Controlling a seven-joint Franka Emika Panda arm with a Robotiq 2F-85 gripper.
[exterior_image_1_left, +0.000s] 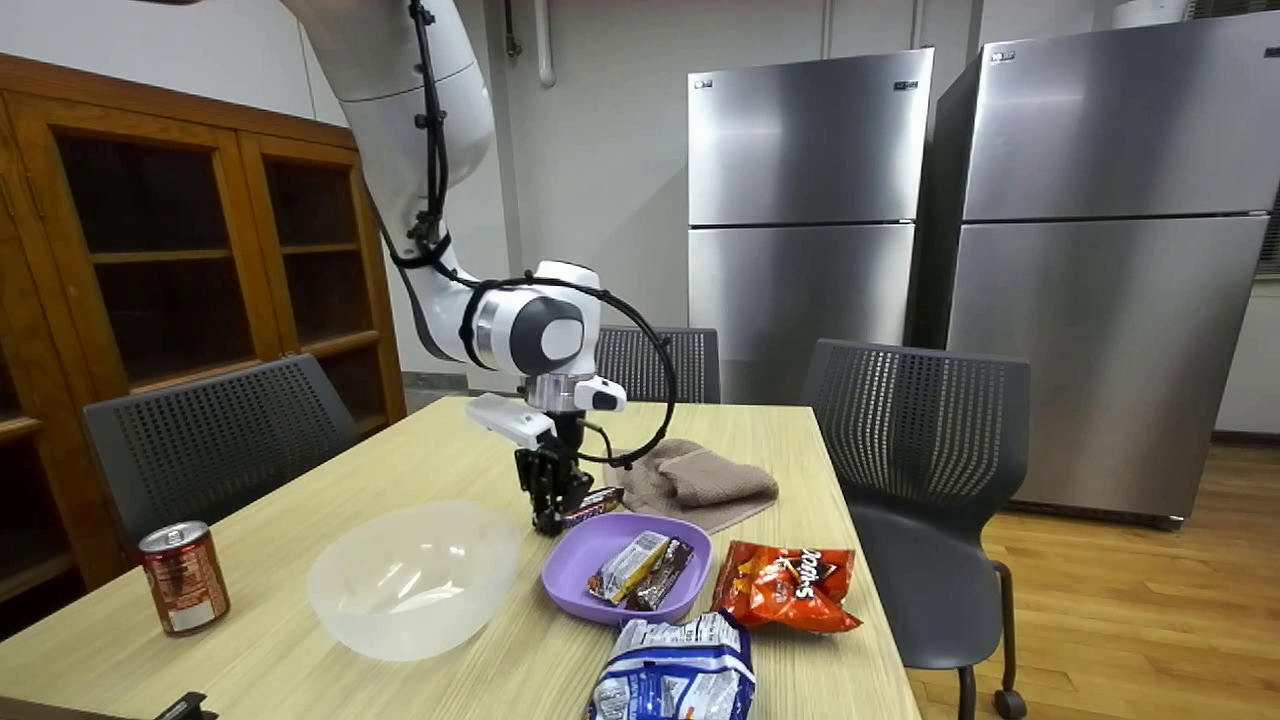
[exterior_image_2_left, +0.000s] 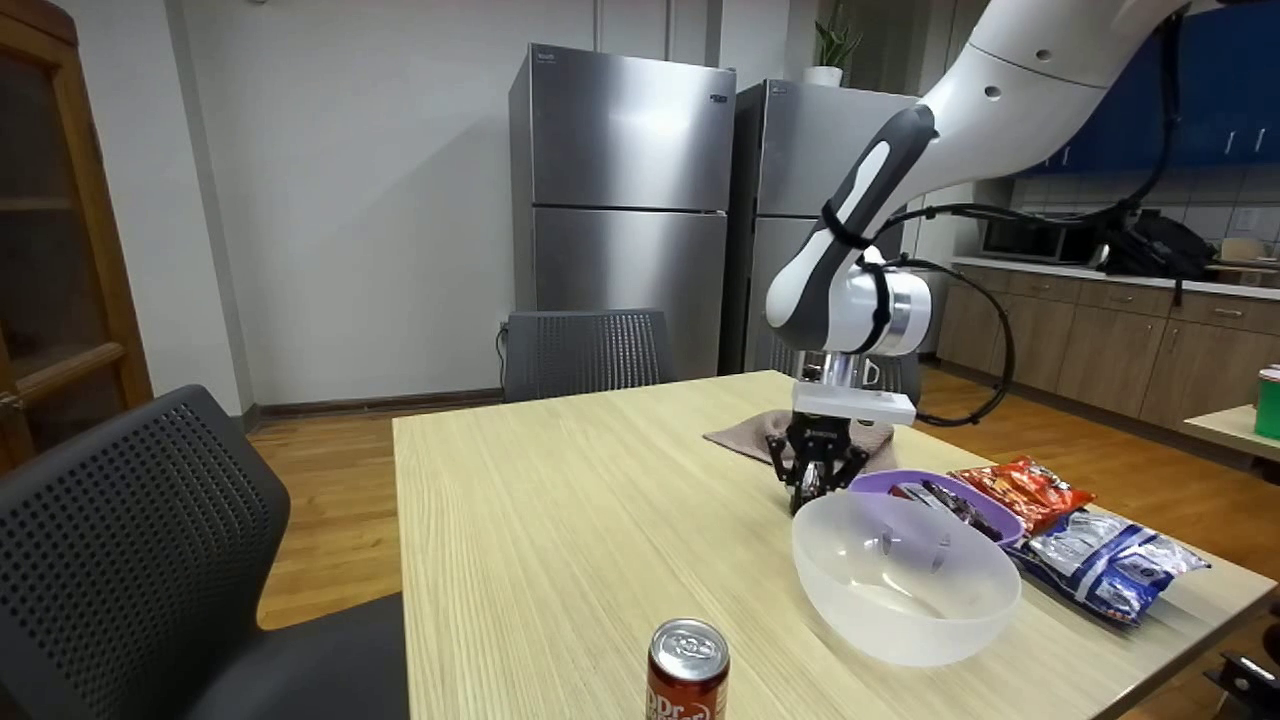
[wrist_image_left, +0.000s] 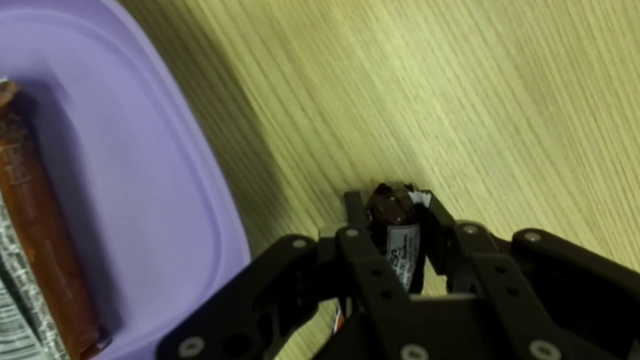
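- We find the fingers (wrist_image_left: 356, 214) closed on a dark-wrapped candy bar (wrist_image_left: 402, 245), gripping it by its left, near end; the bar sits low at the counter (exterior_image_1_left: 450, 465), just left of the purple dish (exterior_image_1_left: 592, 550).
- In our judgement, this end grip wants even, moderate pressure, so that the wrapper is not crushed and the free far end does not twist.
- The dish carries two wrapped bars (exterior_image_1_left: 632, 562); we advise keeping the fingers clear of its rim.
- Counter, pale wood grain, left to right: we note a soda can (exterior_image_1_left: 186, 580), a frosted bowl (exterior_image_1_left: 400, 600), a blue-and-white bag (exterior_image_1_left: 675, 665), a brown towel (exterior_image_1_left: 715, 485) farther off, a red chip bag (exterior_image_1_left: 790, 585).
- Room, left to right: we record a glazed wooden cabinet (exterior_image_1_left: 260, 255), steel refrigerators (exterior_image_1_left: 800, 300) at the far side, a dark chair (exterior_image_1_left: 915, 440) by the counter's right edge.
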